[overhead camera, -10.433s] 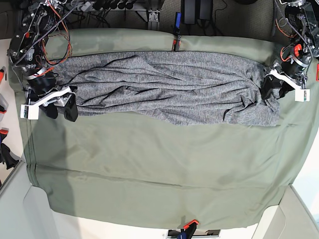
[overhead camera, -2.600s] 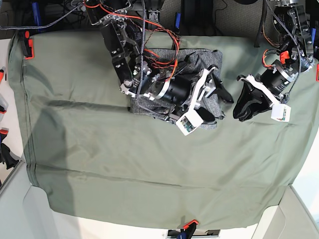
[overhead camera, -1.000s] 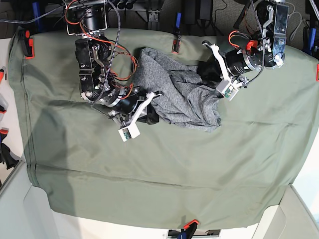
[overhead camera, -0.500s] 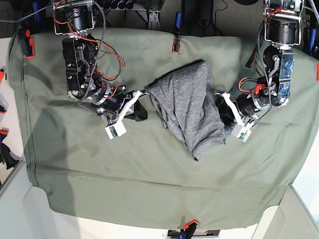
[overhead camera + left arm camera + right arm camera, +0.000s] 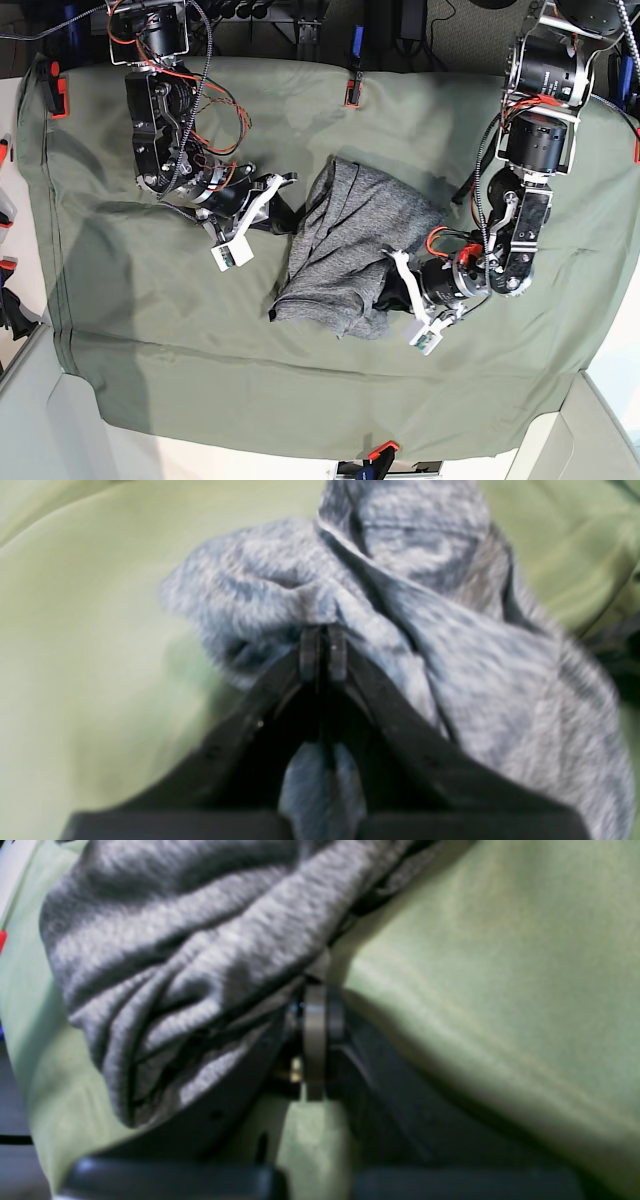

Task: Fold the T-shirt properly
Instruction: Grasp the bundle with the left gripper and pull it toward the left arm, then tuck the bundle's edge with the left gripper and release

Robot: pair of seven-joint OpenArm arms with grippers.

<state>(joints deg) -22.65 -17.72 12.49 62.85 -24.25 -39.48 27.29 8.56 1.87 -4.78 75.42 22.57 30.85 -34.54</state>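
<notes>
The heather-grey T-shirt point(image 5: 345, 240) lies bunched in a crumpled heap in the middle of the olive-green cloth point(image 5: 200, 350). My left gripper point(image 5: 388, 290) is at the heap's lower right edge. In the left wrist view the left gripper point(image 5: 323, 645) is shut on a fold of the T-shirt point(image 5: 450, 630). My right gripper point(image 5: 287, 212) sits at the heap's upper left edge. The right wrist view shows the right gripper point(image 5: 315, 990) shut with nothing between its tips, the T-shirt draping to the left.
Red clamps point(image 5: 57, 95) point(image 5: 352, 90) point(image 5: 380, 452) pin the green cloth at the table's edges. Cables and equipment run along the back edge. White table corners point(image 5: 40, 420) show at the front left and front right.
The left gripper has dragged its end of the shirt forward and to the left, so the shirt has swung round and bunched lower on the cloth. The right gripper moved down and in toward the middle.
</notes>
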